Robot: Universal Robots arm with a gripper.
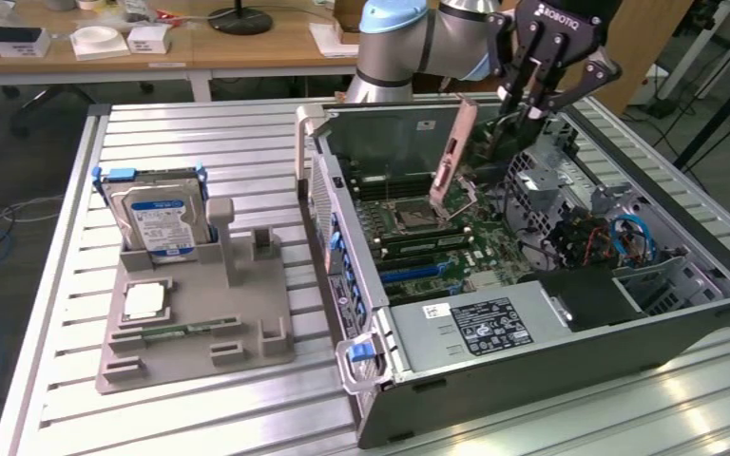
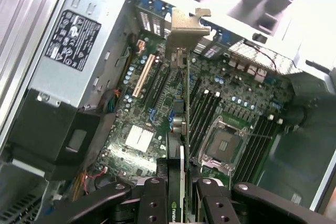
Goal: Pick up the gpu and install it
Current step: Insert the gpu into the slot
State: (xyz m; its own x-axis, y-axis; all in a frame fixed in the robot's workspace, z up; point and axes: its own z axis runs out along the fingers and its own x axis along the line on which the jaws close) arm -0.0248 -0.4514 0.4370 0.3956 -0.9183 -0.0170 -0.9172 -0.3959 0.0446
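My jaws are pinching the gpu (image 2: pixel 181 124) by one edge, holding it upright in the open computer case (image 1: pixel 568 366), over the motherboard (image 1: pixel 460 237), near the CPU socket (image 1: pixel 413 217).

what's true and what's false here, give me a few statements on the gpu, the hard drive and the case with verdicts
1. The gripper holds the gpu over the open computer case. True.
2. The hard drive lies flat inside the case. False: it stands upright in the grey holder on the table, at the exterior view's left.
3. The gpu is seated in a slot on the motherboard. False: it hangs tilted in the gripper, its bracket reaching above the case rim.
4. The case lies open with its motherboard exposed. True.
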